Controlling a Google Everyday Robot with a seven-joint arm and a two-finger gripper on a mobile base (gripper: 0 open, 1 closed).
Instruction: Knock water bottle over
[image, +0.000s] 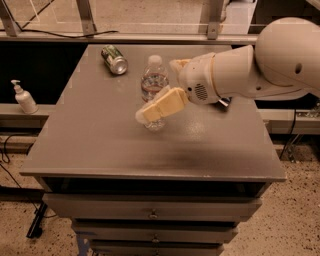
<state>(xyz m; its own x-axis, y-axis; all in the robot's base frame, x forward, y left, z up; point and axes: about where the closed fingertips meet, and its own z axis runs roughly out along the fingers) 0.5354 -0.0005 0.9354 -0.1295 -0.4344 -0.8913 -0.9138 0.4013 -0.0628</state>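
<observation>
The water bottle (152, 79) stands upright near the middle of the grey table top (100, 130). It is clear ribbed plastic with a white cap and a red, white and green label band. My gripper (150, 113) reaches in from the right on the white arm (260, 70). Its cream-coloured end lies in front of the bottle's lower half and hides it. It looks to be at or touching the bottle.
A green soda can (114, 59) lies on its side at the table's back left. A small white pump-dispenser bottle (24, 98) stands on a ledge to the left of the table. A dark packet (223, 102) is mostly hidden behind my arm. Drawers sit below the table top.
</observation>
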